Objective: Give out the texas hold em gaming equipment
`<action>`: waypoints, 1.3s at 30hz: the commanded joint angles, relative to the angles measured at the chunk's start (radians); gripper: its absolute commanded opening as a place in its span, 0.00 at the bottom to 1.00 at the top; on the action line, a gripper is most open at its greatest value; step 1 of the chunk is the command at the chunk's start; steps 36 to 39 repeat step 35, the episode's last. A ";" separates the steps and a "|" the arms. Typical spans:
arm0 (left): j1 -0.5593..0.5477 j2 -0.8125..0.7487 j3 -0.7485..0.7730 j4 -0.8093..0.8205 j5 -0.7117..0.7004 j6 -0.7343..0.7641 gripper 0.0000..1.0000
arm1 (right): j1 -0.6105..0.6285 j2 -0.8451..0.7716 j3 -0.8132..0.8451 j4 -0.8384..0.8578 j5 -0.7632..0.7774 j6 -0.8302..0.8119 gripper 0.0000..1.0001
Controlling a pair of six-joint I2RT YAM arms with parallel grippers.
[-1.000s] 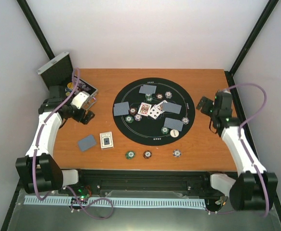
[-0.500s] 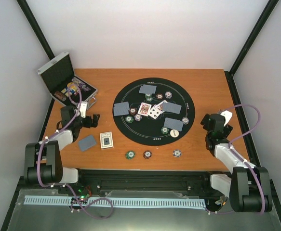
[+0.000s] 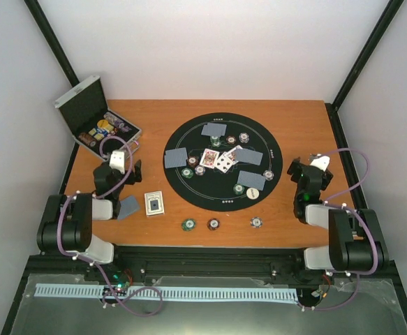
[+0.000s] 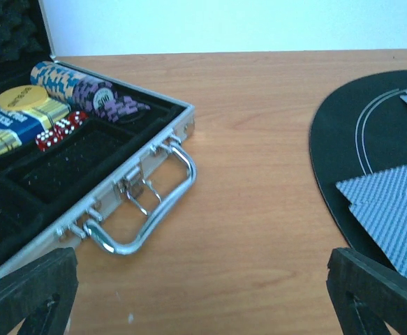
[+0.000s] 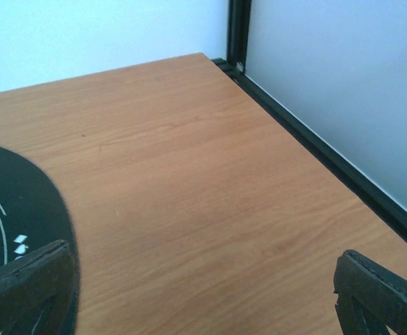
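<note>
Cards [image 3: 214,130] and chips [image 3: 244,137] are lying dealt across your mat [image 3: 189,132]; both jaws are hanging open, empty. You're likely finishing.

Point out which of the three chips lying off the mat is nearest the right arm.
The purple-white chip, rightmost in that row.

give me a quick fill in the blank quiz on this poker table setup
1. The silver case sits at the far ____ corner of the table, lid open.
2. ____ chips lie in a row on bare wood between the black mat and the table's near edge.
3. The face-up cards lie near the mat's ____.
4. The left gripper and right gripper have jaws open and hold ____.

Missing words: left; three; centre; nothing
</note>
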 commanded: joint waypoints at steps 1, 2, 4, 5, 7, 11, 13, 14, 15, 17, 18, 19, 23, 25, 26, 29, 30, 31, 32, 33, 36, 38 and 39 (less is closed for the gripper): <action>-0.077 0.002 -0.113 0.314 -0.181 0.005 1.00 | -0.001 0.050 -0.023 0.256 -0.058 -0.094 1.00; -0.086 0.008 -0.128 0.354 -0.209 0.005 1.00 | 0.003 0.066 -0.035 0.292 -0.069 -0.106 1.00; -0.087 0.005 -0.114 0.329 -0.246 -0.007 1.00 | 0.030 0.098 -0.046 0.356 -0.134 -0.171 1.00; -0.087 0.012 -0.096 0.306 -0.255 -0.010 1.00 | 0.053 0.157 -0.063 0.473 -0.177 -0.228 1.00; -0.088 0.021 -0.034 0.201 -0.276 -0.020 1.00 | 0.062 0.175 -0.009 0.342 -0.181 -0.234 1.00; -0.063 0.038 0.035 0.087 -0.238 -0.041 1.00 | 0.022 0.183 0.004 0.342 -0.211 -0.198 1.00; -0.059 0.036 0.037 0.084 -0.231 -0.045 1.00 | 0.022 0.179 0.001 0.343 -0.213 -0.198 1.00; -0.057 0.037 0.039 0.084 -0.233 -0.046 1.00 | 0.022 0.169 0.003 0.324 -0.214 -0.196 1.00; -0.057 0.036 0.043 0.074 -0.244 -0.051 1.00 | 0.023 0.173 -0.002 0.339 -0.214 -0.198 1.00; -0.057 0.036 0.045 0.068 -0.248 -0.053 1.00 | 0.024 0.171 -0.001 0.332 -0.215 -0.199 1.00; -0.057 0.037 0.046 0.069 -0.248 -0.053 1.00 | 0.024 0.172 0.002 0.329 -0.216 -0.200 1.00; -0.057 0.037 0.046 0.068 -0.248 -0.053 1.00 | 0.024 0.169 0.001 0.328 -0.217 -0.199 1.00; -0.057 0.037 0.046 0.068 -0.248 -0.053 1.00 | 0.024 0.170 0.003 0.326 -0.219 -0.200 1.00; -0.056 0.037 0.046 0.068 -0.249 -0.053 1.00 | 0.024 0.171 0.006 0.323 -0.219 -0.200 1.00; -0.056 0.037 0.046 0.069 -0.249 -0.053 1.00 | 0.024 0.172 0.007 0.324 -0.219 -0.200 1.00; -0.057 0.037 0.046 0.068 -0.249 -0.053 1.00 | 0.025 0.173 0.008 0.321 -0.219 -0.200 1.00; -0.057 0.037 0.046 0.069 -0.248 -0.053 1.00 | 0.024 0.175 0.009 0.319 -0.219 -0.200 1.00; -0.057 0.036 0.046 0.068 -0.247 -0.053 1.00 | 0.024 0.176 0.011 0.316 -0.220 -0.199 1.00; -0.057 0.037 0.046 0.069 -0.248 -0.053 1.00 | 0.022 0.176 0.013 0.313 -0.222 -0.199 1.00; -0.056 0.037 0.045 0.069 -0.248 -0.053 1.00 | 0.022 0.176 0.012 0.314 -0.222 -0.198 1.00; -0.057 0.037 0.046 0.069 -0.248 -0.053 1.00 | 0.022 0.172 0.008 0.319 -0.222 -0.199 1.00; -0.057 0.037 0.046 0.069 -0.248 -0.053 1.00 | 0.022 0.172 0.008 0.319 -0.222 -0.199 1.00; -0.057 0.037 0.046 0.069 -0.248 -0.053 1.00 | 0.022 0.172 0.008 0.319 -0.222 -0.199 1.00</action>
